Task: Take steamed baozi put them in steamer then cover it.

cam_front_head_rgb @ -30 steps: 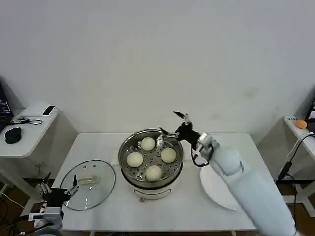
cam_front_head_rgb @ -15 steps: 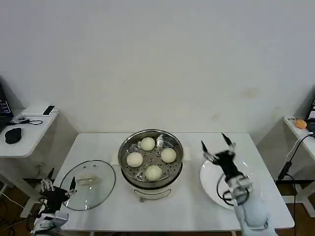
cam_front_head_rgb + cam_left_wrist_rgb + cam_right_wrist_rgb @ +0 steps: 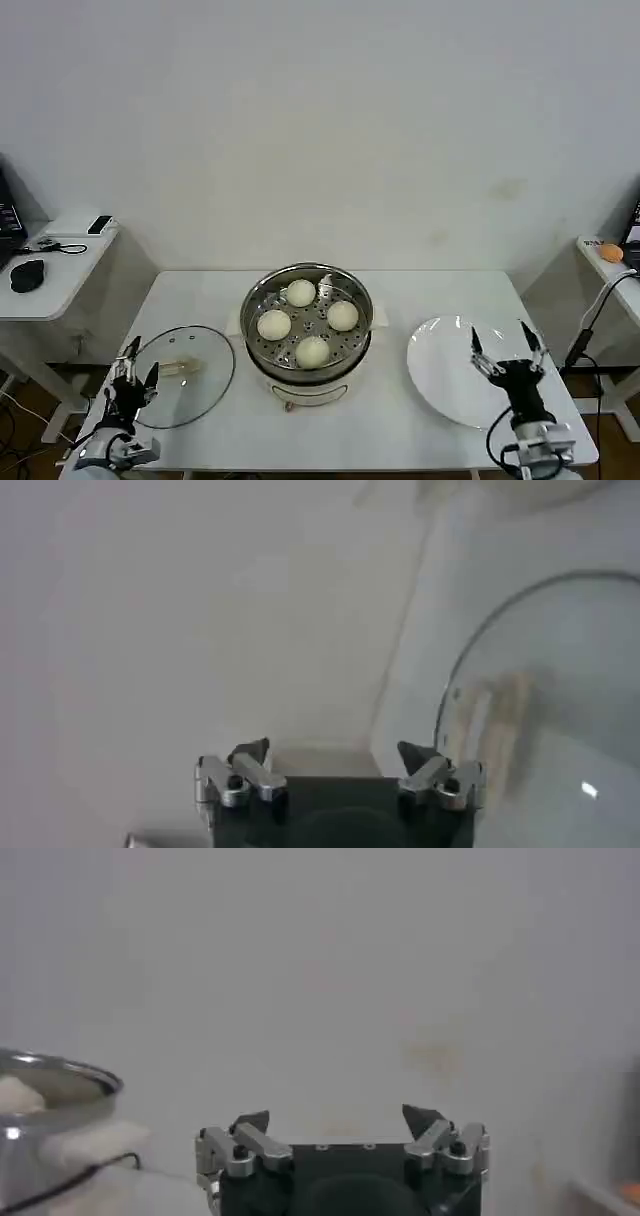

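Sitting in the steamer (image 3: 306, 320) at mid-table are all 4 steamed baozi (image 3: 312, 350), spread over the perforated tray: one toward the wall, one on the robot's left, one on its right, one nearest the robot. They lie close together w/ small gaps between them. Steamer is a shiny steel pot on a white base, uncovered. In the right wrist view its rim (image 3: 60, 1083) shows at the edge w/ a bit of a pale bun inside.

The cover (image 3: 180, 375), a clear glass lid w/ metal rim and cream handle, lies flat on the white table (image 3: 400, 290) on the robot's left of the steamer, near it but apart. In the left wrist view its rim and handle (image 3: 490, 725) sit just past the fingertips.

Left gripper (image 3: 128, 365) hangs at the table's near left corner, just beside the lid's outer edge, fingers spread apart, nothing between them. Right gripper (image 3: 508, 345) is over the near right part of the white plate (image 3: 445, 375), well apart from the steamer, fingers splayed wide and empty. The plate lies on the robot's right of the steamer
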